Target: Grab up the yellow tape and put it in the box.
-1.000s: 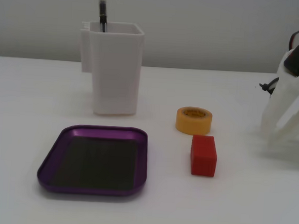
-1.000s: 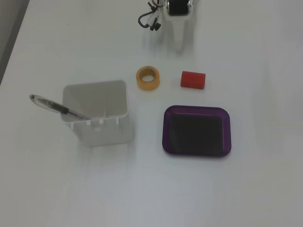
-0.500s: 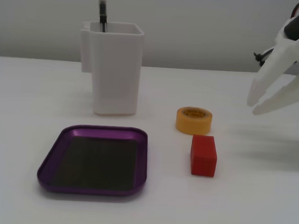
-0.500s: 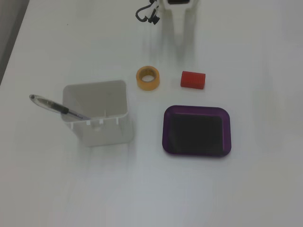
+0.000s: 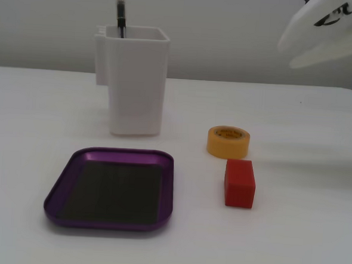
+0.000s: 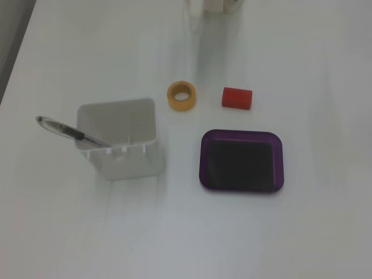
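- White two-finger gripper (image 5: 286, 54): raised at the upper right of a fixed view, fingers nearly closed, nothing between them.
- Small yellow-orange ring-shaped roll of tape (image 5: 228, 141) (image 6: 182, 95): flat on the white table (image 5: 301, 235), just behind the red block (image 5: 239, 182).
- Shallow purple metallic tray with dark bottom (image 5: 62, 182) (image 6: 242, 183): empty, well apart from the tape.
- Tall white plastic container (image 5: 134, 81): upright, holding a pen (image 6: 67, 131).

one fixed view is set low at table height, facing the wall across the box (image 5: 110, 188). the other is placed high, looking down. box, yellow tape (image 6: 182, 95) and white container (image 6: 119, 136) are shared.
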You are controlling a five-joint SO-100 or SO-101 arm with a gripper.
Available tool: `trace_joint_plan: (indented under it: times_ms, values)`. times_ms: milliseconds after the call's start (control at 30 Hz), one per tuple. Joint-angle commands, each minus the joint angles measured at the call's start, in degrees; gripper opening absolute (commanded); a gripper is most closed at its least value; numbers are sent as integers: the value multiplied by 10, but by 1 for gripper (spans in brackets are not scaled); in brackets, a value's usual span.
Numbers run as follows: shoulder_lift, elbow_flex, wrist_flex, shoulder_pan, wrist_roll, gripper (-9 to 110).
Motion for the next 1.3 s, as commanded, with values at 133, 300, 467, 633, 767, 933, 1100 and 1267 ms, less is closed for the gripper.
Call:
trace_joint_plan:
  times_ms: [133, 300, 467, 633, 767, 933, 1100, 1267]
  values:
    - [-323, -200, 76, 4, -47, 15]
    - [-459, -271, 75, 11, -53, 18]
    - [-551, -294, 69, 13, -53, 18]
    - [-594, -294, 26, 53, -53, 18]
    - [-599, -289, 3, 79, -53, 18]
    - [-600, -289, -4, 81, -54, 18]
    - [-602, -280, -26, 76, -54, 18]
    - [-602, -258, -37, 76, -54, 17]
